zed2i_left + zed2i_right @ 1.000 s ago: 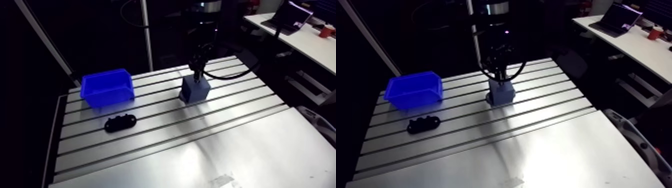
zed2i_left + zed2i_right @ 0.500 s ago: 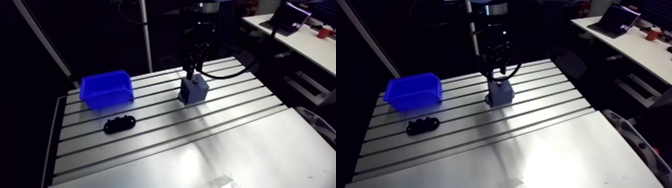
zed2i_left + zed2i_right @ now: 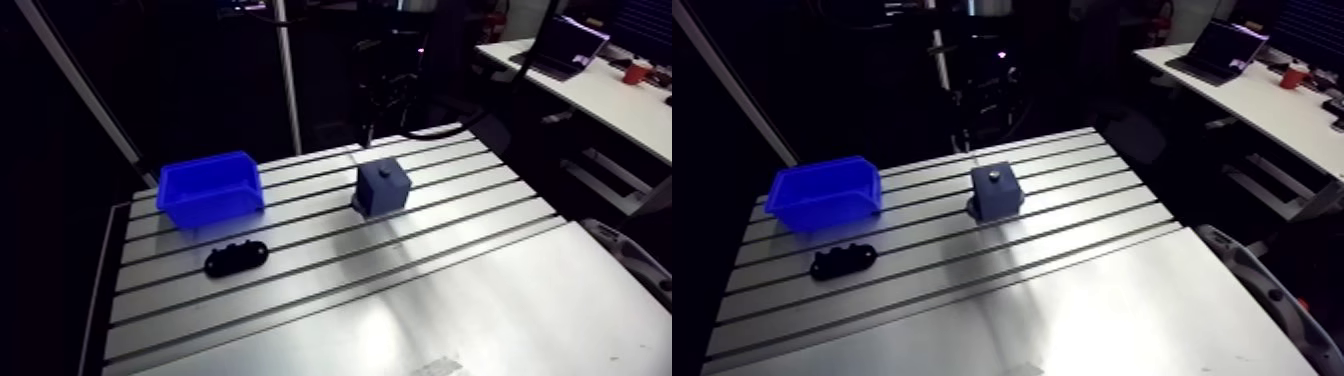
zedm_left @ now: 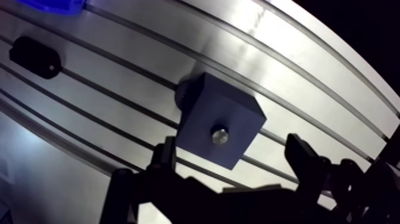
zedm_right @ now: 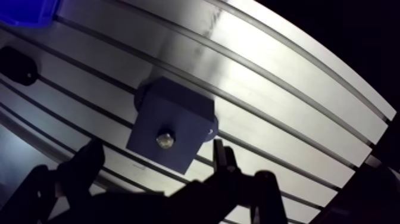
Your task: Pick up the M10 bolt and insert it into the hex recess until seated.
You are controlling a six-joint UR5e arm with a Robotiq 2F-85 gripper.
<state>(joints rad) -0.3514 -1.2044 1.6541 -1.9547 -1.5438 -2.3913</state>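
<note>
Wrist view tells it best: the M10 bolt (image 4: 219, 136) sits in the top face of the grey block (image 4: 205, 104) with only its shiny head showing, so its long axis runs straight down into the hex recess. Looks seated to me, though I can't tell if it's fully home. The gripper (image 4: 232, 146) hangs right above it, fingers spread wide with nothing between them and the bolt roughly centred under the gap. In the arm view the blue bin (image 3: 208, 185) is at about 9 o'clock from the block and the black bracket (image 3: 238, 258) near 8 o'clock, both well apart on the slotted table (image 3: 400, 290).
</note>
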